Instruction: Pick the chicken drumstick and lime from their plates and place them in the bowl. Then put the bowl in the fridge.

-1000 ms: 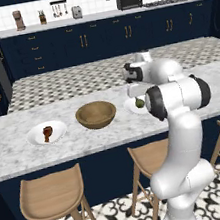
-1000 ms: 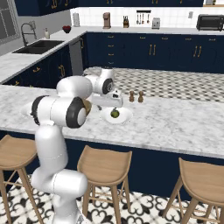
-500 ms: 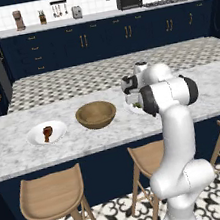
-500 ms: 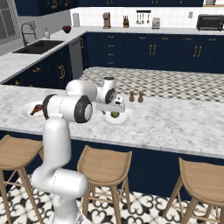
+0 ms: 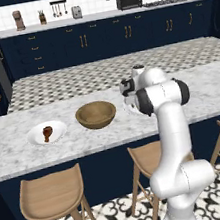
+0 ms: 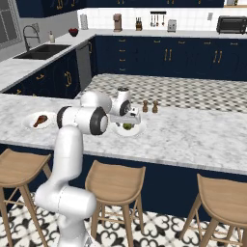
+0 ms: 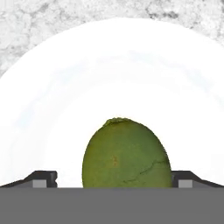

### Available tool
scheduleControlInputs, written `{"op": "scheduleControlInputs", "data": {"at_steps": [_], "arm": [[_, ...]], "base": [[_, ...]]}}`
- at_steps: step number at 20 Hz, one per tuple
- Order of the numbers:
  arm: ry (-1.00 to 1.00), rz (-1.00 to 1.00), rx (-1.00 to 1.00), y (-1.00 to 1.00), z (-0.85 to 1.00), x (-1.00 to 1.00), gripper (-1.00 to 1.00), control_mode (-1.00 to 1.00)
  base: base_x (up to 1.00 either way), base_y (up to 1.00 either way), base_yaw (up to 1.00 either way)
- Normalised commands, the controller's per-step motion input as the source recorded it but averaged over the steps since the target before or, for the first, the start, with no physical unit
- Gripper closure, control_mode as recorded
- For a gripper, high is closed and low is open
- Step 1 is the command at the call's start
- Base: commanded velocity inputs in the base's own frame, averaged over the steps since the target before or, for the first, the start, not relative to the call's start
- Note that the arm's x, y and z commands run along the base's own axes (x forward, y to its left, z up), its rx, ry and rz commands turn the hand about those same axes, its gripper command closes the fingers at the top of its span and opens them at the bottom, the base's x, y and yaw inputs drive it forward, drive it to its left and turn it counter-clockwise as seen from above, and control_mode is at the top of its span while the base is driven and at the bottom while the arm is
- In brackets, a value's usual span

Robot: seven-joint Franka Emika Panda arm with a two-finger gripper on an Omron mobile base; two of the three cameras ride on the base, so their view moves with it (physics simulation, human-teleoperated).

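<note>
- Gripper (image 7: 113, 181) hangs low over the marble counter (image 6: 193, 137), pointing down, with its jaws spread as wide as they go; one dark fingertip (image 7: 41, 178) stands on each side of the lime (image 7: 126, 154), and a gap shows between one tip and the fruit, so nothing is gripped.
- Lime sits right between the tips, resting on a white plate (image 7: 65, 87) directly under the gripper; in the right base view the same lime (image 6: 128, 126) lies on its plate (image 6: 139, 129) just beneath the hand.
- Bowl (image 5: 96, 115), brown wood and lying open side up, stands on the counter close beside the gripper, to its left in the left base view, apart from the lime's plate.
- Chicken drumstick (image 5: 47, 133) lies on the second plate (image 5: 38, 139), farther out on that same side, beyond the bowl and well apart from the gripper; the right base view shows the drumstick (image 6: 40, 119) on that plate past the arm's shoulder.
- Two small brown shakers (image 6: 149, 106) stand on the counter just behind the gripper, on the side away from the stools (image 6: 116, 185).
</note>
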Motion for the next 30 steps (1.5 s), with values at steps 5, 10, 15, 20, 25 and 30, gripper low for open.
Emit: {"op": "scheduleControlInputs", "data": {"at_steps": [5, 10, 15, 20, 25, 30], "arm": [[-0.04, 0.00, 0.00, -0.04, -0.20, 0.25, 1.00, -1.00], [0.00, 0.01, 0.00, 0.02, 0.36, -0.33, 1.00, -1.00], [-0.01, 0.00, 0.00, 0.63, 1.00, -1.00, 1.00, -1.00], [0.00, 0.00, 0.00, 1.00, 0.96, -0.90, 1.00, -1.00], [-0.03, 0.00, 0.00, 1.00, 0.04, -0.27, 1.00, -1.00], [0.00, 0.00, 0.05, 1.00, -0.26, 0.07, 1.00, -1.00]], "base": [[0.00, 0.00, 0.00], [0.00, 0.00, 0.00], [0.00, 0.00, 0.00], [0.00, 0.00, 0.00], [0.00, 0.00, 0.00], [0.00, 0.00, 0.00]]}}
